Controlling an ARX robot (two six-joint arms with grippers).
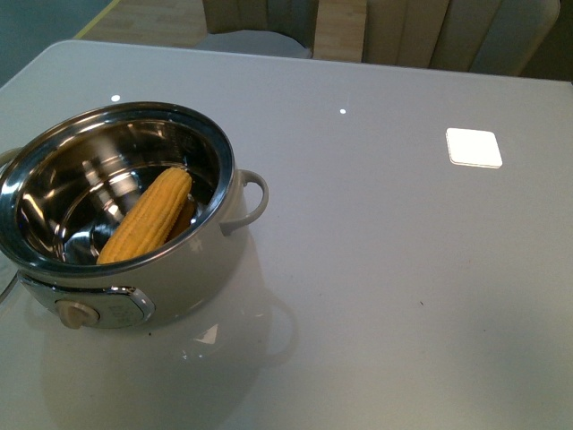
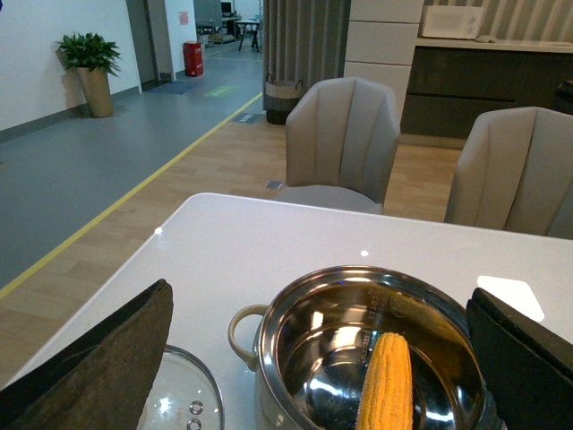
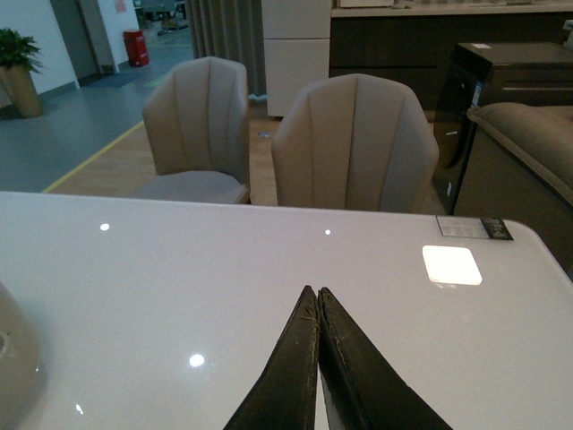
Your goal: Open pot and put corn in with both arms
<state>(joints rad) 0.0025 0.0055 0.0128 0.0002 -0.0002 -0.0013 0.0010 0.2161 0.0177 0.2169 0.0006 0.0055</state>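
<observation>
- Cream-white pot (image 1: 134,287), steel-lined and uncovered, stands near the left edge of the pale grey surface (image 1: 376,296), with its control knob (image 1: 76,313) facing the front edge.
- Yellow corn (image 1: 148,215) lies tilted inside the pot, one end on the floor of the bowl and the other leaning on the inner wall; by this evidence the task appears essentially complete.
- A glass lid (image 2: 183,399) rests flat on the surface just beside the pot, towards the left edge.
- Left end effector (image 2: 313,358): pads spread wide apart, holding nothing, held level, high and short of the pot, with the corn ahead and below.
- Right end effector (image 3: 318,313): tips pressed together with nothing between them, over bare surface well apart from the pot.
- Risk 1 (judgement): the spread left pads are well above and short of the pot rim; a careless low sideways sweep could catch the rim or a loop handle (image 1: 251,199) and slide the pot towards the left edge.
- Risk 2 (judgement): a descending or sweeping left arm could strike the lid and push it off the surface.
- Risk 3 (judgement): the corn is propped, not flat, so a jolt to the pot might roll it, though hardly out.
- Writing: markings around the knob and a label (image 3: 474,227) at the far right corner of the surface are too small to read; no brand is legible.
</observation>
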